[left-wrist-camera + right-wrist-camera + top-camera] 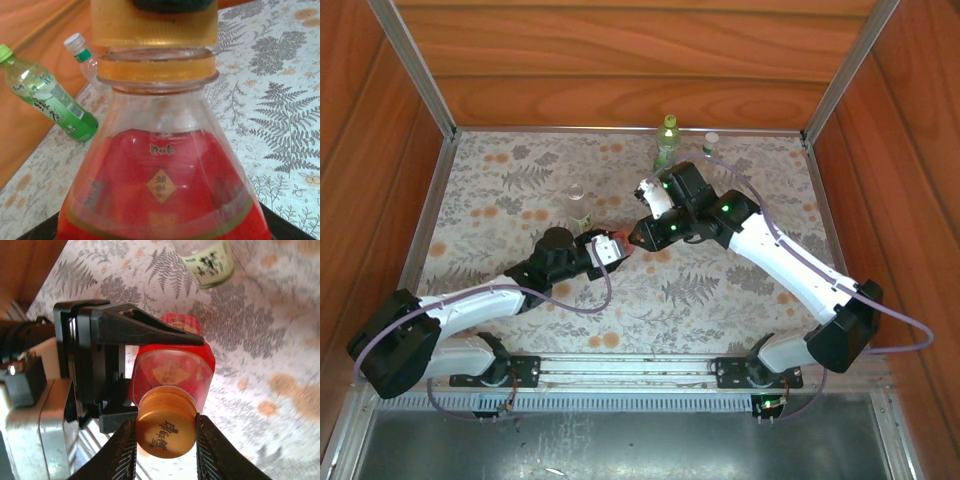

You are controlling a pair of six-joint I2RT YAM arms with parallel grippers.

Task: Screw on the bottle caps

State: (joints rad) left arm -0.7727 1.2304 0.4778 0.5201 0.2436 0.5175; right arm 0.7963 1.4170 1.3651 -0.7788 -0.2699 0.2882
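Note:
The red bottle (617, 247) with a yellow diamond mark (161, 186) is held off the table, my left gripper (610, 250) shut around its body; one black left finger (145, 330) lies along its side. An orange cap (166, 427) sits on the bottle's neck (157, 70). My right gripper (166, 421) is shut on that cap, one finger on either side of it. A green bottle (666, 140) with a yellow-green cap (4, 51) and a clear bottle (711, 146) with a white cap (74, 41) stand at the back edge.
Another clear bottle (578, 206) stands just behind my left gripper. A bottle with a pale green label (207, 262) is near the top of the right wrist view. Wooden walls (620, 60) close in the patterned table (500, 200) on three sides.

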